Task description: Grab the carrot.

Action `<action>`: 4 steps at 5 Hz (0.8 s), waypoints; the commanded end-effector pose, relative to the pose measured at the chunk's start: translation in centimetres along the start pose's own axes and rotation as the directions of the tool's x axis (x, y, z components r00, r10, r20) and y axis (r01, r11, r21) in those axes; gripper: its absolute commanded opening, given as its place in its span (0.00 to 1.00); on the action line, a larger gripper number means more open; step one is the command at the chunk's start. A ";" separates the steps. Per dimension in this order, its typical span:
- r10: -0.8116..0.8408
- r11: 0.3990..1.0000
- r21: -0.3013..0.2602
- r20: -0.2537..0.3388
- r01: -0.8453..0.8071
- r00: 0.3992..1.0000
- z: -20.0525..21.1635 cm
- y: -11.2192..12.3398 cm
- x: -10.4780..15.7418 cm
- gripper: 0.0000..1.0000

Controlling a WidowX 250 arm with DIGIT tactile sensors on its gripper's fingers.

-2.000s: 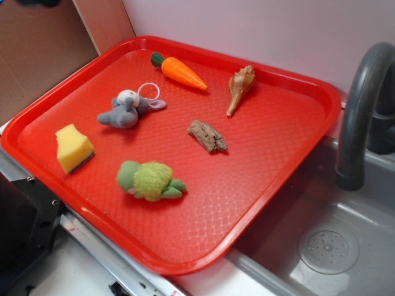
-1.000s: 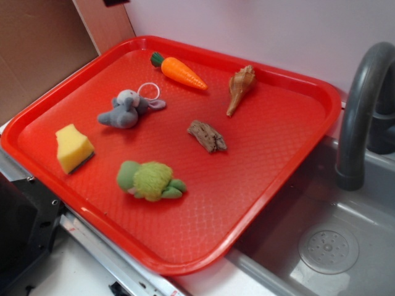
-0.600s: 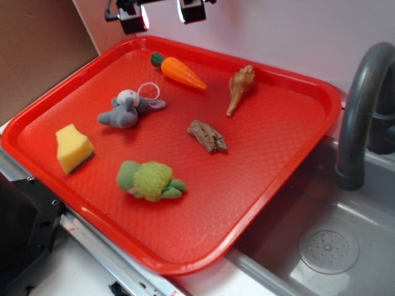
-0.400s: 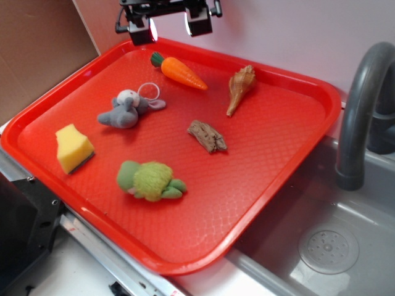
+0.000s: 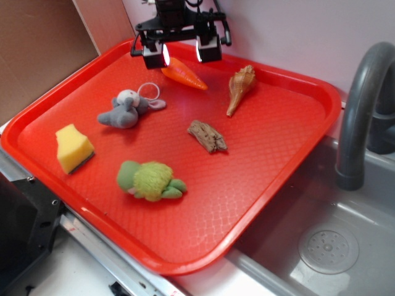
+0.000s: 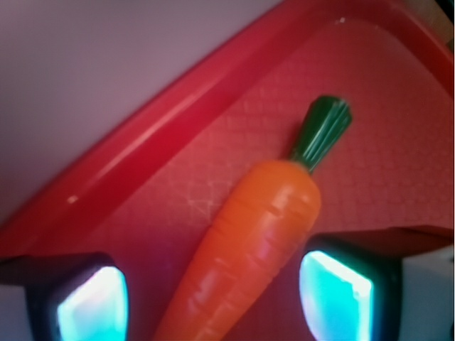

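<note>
The orange toy carrot (image 5: 184, 74) with its green stem lies at the far side of the red tray (image 5: 265, 166). My gripper (image 5: 182, 53) hangs open right above it, one finger on each side of the carrot's thick end. In the wrist view the carrot (image 6: 252, 241) lies slantwise between my two fingertips (image 6: 334, 291), with gaps on both sides, and its green stem (image 6: 323, 128) points to the tray's far rim. Nothing is held.
On the tray lie a tan spiral seashell (image 5: 239, 87), a brown bark piece (image 5: 207, 135), a grey plush mouse (image 5: 126, 110), a yellow sponge wedge (image 5: 73, 148) and a green plush turtle (image 5: 150, 180). A grey sink (image 5: 327, 246) with a faucet (image 5: 361, 105) is at the right. A wall stands just behind the tray.
My gripper has come into view from the top and lowered towards the carrot, now straddling it. The objects on the tray have not moved.
</note>
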State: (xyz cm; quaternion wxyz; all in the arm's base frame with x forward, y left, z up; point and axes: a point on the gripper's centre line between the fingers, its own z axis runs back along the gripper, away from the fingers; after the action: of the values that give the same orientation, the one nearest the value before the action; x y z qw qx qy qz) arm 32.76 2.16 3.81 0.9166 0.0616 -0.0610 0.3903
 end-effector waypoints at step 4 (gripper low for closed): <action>-0.112 0.993 -0.041 -0.073 0.110 0.991 0.7 0.9 2.2 0.00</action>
State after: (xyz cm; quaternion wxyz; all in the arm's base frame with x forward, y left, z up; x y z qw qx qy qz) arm 32.28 3.40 2.12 0.9397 0.0470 0.0189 0.3384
